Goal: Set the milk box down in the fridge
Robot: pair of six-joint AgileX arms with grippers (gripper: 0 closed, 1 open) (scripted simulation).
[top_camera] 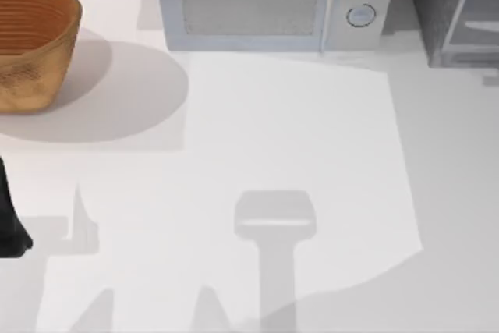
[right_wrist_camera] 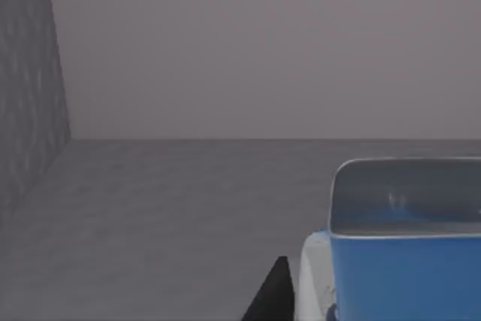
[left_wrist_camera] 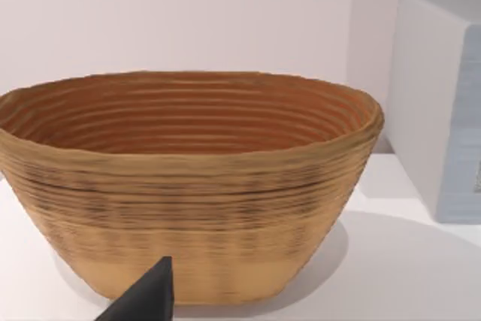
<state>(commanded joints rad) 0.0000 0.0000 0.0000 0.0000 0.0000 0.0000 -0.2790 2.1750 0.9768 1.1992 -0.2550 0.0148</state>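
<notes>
— Where is your right claw, and what is it doing?

— My right claw's dark fingertip (right_wrist_camera: 274, 295) pokes up just beside the milk box (right_wrist_camera: 398, 246), inside the fridge (right_wrist_camera: 150, 208). Whether the claw grips the carton or stands wide, I cannot tell.

— How does the carton look from there?

— A bright blue band with a pale, greyish rim above it and a bit of white at its edge. It sits close in front of my right wrist camera, with the fridge's grey floor spreading beyond it, a mottled dark side wall and a plain back wall.

— And from above?

— The fridge (top_camera: 460, 13) stands at the table's far right corner, next to the microwave (top_camera: 273, 5). A woven basket (top_camera: 31, 44) sits at far left; my left arm (top_camera: 12, 224) is parked at the left edge, its fingertip (left_wrist_camera: 146, 298) facing that basket (left_wrist_camera: 188, 186).
</notes>
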